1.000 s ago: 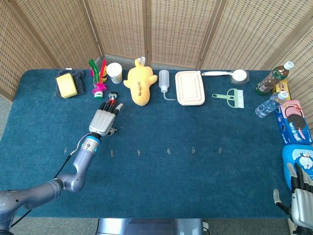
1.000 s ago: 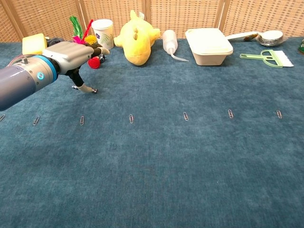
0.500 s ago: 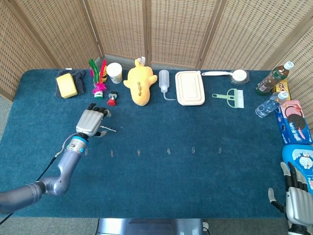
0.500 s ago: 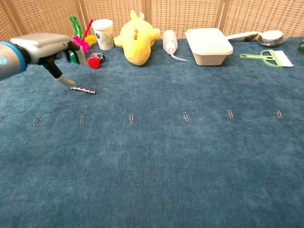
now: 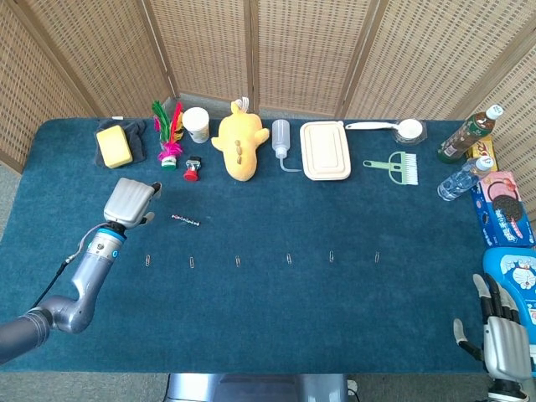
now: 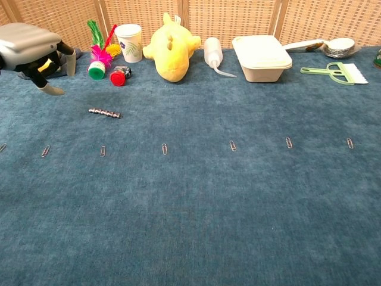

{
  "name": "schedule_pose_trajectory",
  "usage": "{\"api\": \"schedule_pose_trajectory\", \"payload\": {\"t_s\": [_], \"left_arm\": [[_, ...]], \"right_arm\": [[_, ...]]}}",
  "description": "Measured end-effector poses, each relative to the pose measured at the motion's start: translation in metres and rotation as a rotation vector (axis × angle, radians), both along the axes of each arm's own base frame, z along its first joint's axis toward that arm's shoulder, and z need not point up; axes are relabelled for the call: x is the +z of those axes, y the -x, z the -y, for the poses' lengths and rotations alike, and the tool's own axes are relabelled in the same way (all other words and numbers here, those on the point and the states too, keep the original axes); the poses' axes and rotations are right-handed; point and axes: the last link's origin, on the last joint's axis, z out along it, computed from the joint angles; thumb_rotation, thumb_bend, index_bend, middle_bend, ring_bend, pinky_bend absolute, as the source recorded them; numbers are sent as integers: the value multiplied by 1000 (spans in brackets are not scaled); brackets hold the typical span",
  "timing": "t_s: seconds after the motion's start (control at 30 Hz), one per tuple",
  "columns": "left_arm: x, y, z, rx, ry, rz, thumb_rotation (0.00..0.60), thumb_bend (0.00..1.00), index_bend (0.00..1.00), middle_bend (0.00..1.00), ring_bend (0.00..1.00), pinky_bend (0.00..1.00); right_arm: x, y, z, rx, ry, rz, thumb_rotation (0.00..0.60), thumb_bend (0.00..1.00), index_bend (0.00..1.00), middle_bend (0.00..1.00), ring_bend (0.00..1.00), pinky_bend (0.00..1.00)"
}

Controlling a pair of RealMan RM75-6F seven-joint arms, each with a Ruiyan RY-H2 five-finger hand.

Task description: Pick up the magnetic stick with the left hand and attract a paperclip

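The short beaded metal magnetic stick (image 5: 186, 220) lies flat just right of the empty, curled-fingered left hand (image 5: 129, 202), so grasp it across its middle.

You have a matt, napped blue cloth (image 6: 196, 202) over the whole table, soft and slightly mottled. The magnetic stick (image 6: 105, 112) looks like shiny silvery metal with a beaded, ribbed surface. The paperclips (image 6: 233, 145) are thin bright wire. Your left hand (image 5: 128, 201) has a smooth, satin grey shell, plastic or painted metal; the pictures do not settle which. The yellow toy (image 6: 171, 44) is soft plush. The lunch box (image 6: 261, 57) is matt cream plastic, the squeeze bottle (image 6: 213, 52) translucent plastic, the cup (image 6: 129, 42) printed paper. Behind, the screen (image 5: 306, 50) is woven cane in wooden frames.
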Motion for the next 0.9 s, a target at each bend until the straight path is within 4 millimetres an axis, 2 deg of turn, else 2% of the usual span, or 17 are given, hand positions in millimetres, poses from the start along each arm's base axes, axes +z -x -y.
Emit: {"api": "schedule_pose_trajectory", "payload": {"t_s": [0.13, 0.37, 0.63, 0.9], "left_arm": [[-3, 5, -2, 18, 6, -32, 600, 435, 519, 831, 826, 701], [-13, 7, -3, 66, 43, -13, 600, 442, 578, 835, 827, 704], [-24, 6, -7, 82, 79, -19, 600, 441, 526, 835, 822, 704], [-28, 0, -11, 95, 112, -9, 600, 573, 503, 830, 813, 704]], "right_arm": [[-1, -1, 0, -1, -2, -1, 600, 442, 8, 12, 0, 108], [-1, 0, 0, -8, -2, -3, 600, 442, 8, 12, 0, 108], [0, 1, -3, -18, 1, -5, 600, 442, 8, 12, 0, 108], [2, 1, -3, -20, 5, -10, 600, 442, 7, 12, 0, 108]]}}
